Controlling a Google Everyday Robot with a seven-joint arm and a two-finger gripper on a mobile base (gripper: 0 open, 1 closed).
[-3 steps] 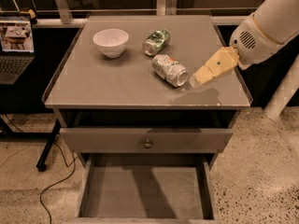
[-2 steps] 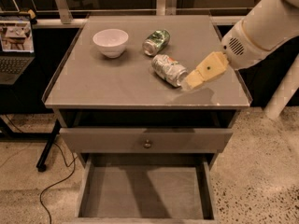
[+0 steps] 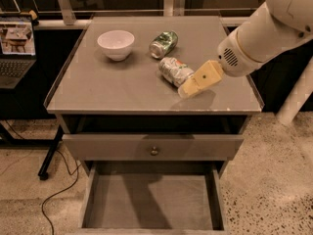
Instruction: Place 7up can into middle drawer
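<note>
Cream pincer (image 3: pixel 188 89) sits beside silver-white 7up can (image 3: pixel 173 71), near green can (image 3: pixel 163 44) and white bowl (image 3: pixel 116 44).

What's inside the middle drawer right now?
Only bare grey floor shows in the middle drawer; its rear is hidden under the knobbed drawer. The 7up can lies on the tabletop, pincer beside it.

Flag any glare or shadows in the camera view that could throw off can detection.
Camera view: soft, even light, no hard glare on the 7up can; the glossy tabletop carries a dim shadow under the gripper, which sits just beside the can; a broad dark shadow crosses the middle drawer floor; the background is dark.
</note>
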